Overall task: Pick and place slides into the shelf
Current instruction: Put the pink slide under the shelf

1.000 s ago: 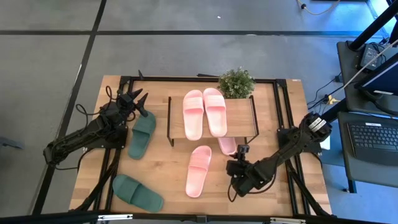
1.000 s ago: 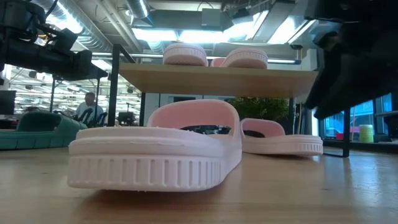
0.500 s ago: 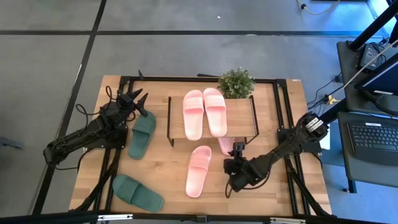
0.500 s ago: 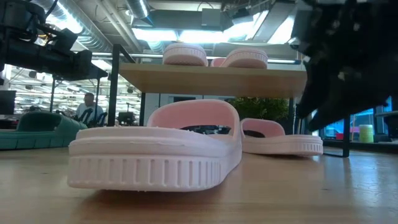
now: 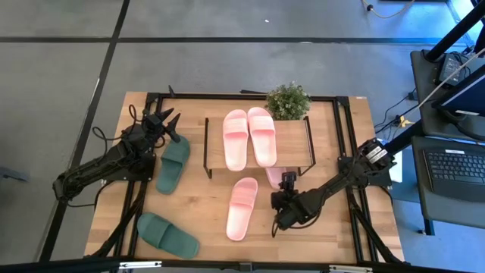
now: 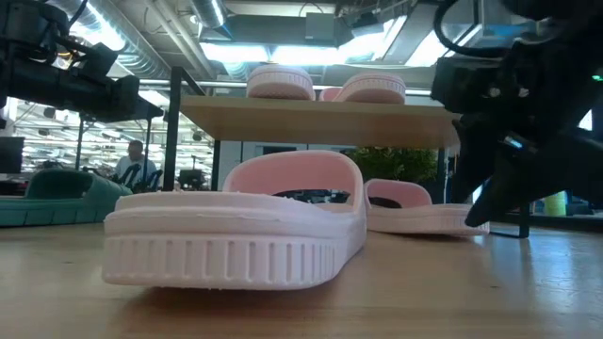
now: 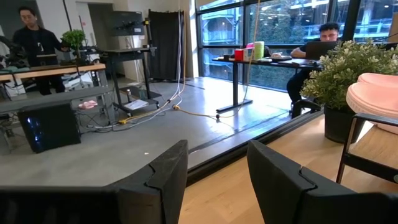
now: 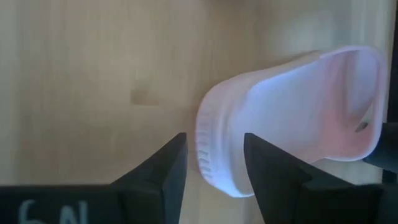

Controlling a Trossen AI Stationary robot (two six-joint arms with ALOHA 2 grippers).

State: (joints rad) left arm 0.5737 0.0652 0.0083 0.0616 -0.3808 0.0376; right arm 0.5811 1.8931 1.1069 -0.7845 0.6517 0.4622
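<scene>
While left jaws [image 5: 168,120] idle parted, pink slide [image 8: 286,118] sits beyond right jaws [image 8: 214,163], open.

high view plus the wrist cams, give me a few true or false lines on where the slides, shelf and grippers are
1. Two pink slides lie on top of the shelf. True.
2. Both green slides are on the shelf. False: one green slide lies on the table beside the left gripper, the other near the table's front edge.
3. The right gripper is open, with the edge of a pink slide between its fingers. True.
4. The left gripper holds a slide. False: it is open and empty in its wrist view.
5. A potted plant stands at the back of the shelf. True.
6. No pink slide is on the table. False: one lies in front of the shelf.
</scene>
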